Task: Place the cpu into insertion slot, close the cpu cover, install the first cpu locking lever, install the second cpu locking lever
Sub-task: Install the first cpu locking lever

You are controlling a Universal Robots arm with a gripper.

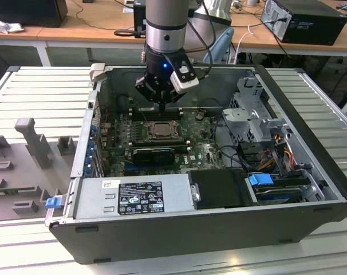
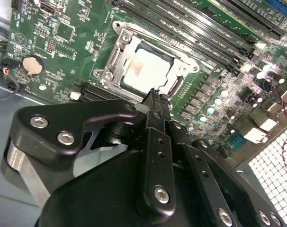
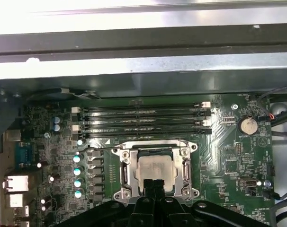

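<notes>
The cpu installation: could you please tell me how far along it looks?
Done: the cpu sits in the insertion slot, and the cpu cover lies flat, framing it. In hand: the shut pincer is poised at the cover's edge, holding nothing. Left: the two locking levers; I cannot tell whether either is latched.

Robot arm (image 1: 165, 23) holds its claw (image 1: 162, 106) inside an open computer case (image 1: 219, 235) lying on a ribbed grey table (image 1: 36, 91). The claw's tip hangs over the green motherboard (image 1: 202, 150), near the insertion slot (image 1: 146, 130), where the pale cpu (image 1: 160, 131) lies. A labelled power supply (image 1: 133, 197) lines the case's near side.
</notes>
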